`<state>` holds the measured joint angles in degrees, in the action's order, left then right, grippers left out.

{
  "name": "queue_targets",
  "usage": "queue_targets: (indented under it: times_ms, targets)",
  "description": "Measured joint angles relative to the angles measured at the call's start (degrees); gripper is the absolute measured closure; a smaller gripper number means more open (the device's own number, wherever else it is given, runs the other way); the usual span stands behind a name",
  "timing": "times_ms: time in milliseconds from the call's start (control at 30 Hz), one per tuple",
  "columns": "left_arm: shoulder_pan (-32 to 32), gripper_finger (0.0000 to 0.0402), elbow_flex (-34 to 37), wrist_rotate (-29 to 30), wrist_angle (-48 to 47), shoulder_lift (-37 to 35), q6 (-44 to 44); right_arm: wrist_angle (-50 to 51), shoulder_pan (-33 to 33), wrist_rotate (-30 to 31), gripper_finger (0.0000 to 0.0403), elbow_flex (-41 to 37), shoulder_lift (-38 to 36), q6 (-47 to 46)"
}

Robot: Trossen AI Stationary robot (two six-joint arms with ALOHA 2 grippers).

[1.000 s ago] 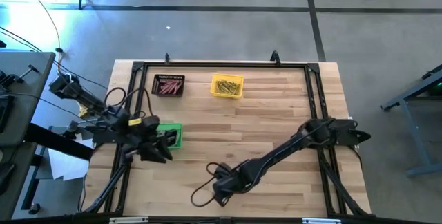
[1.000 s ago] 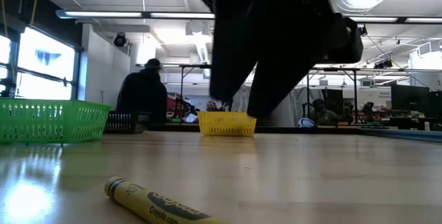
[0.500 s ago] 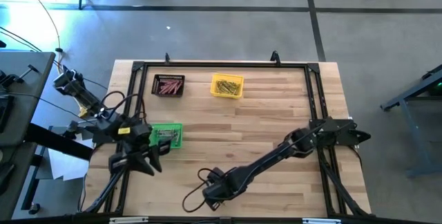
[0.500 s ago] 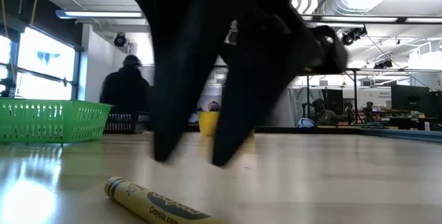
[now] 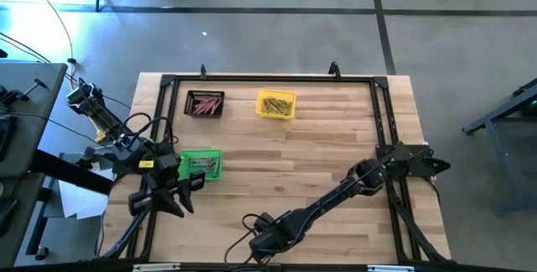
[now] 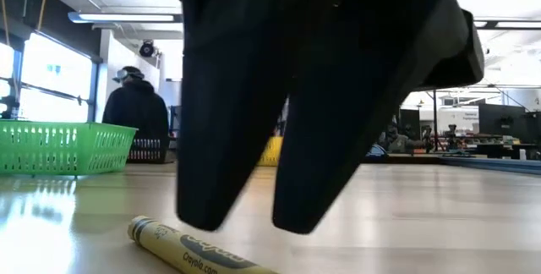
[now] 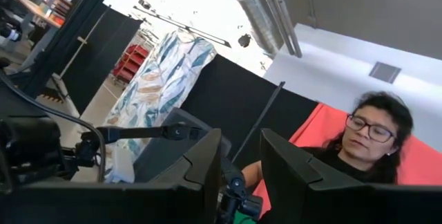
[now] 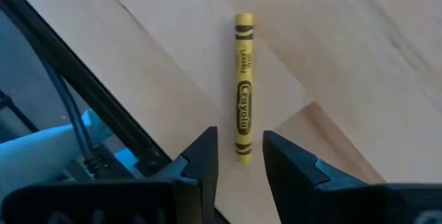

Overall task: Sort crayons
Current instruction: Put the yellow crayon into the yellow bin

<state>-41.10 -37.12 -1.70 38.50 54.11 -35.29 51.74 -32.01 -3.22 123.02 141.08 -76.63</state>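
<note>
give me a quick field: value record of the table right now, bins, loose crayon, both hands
black bin: far side of table, holds red crayons
yellow bin: far side, beside the black one, holds yellow crayons
green bin: left part of table, holds greenish crayons
loose yellow crayon: lying flat on the wood near the front edge, untouched
right hand: above the loose crayon, fingers apart, lined up with one end of it, holding nothing
left hand: near the green bin, tilted up toward the room, holding nothing

bins [image 5: 204, 104]: 3 | loose crayon [image 8: 243, 114]: 1 | arms: 2
</note>
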Motion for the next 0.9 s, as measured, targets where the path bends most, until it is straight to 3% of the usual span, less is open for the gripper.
queue_targets:
  times_ms: [467,733,900]
  targets:
    - [0.00,0.0314,-0.07,1.18,-0.88,0.02,0.00,0.05,0.00,0.28,0.0304,0.21,2.30,3.38]
    - [0.02,0.0314,-0.07,3.14,-3.90,0.02,-0.15,2.23,-0.14,3.38,0.0305,0.29,2.99,3.55]
    - [0.02,0.0314,-0.07,4.13,-6.06,0.02,-0.43,4.51,0.12,3.90,0.0337,0.26,3.08,3.44]
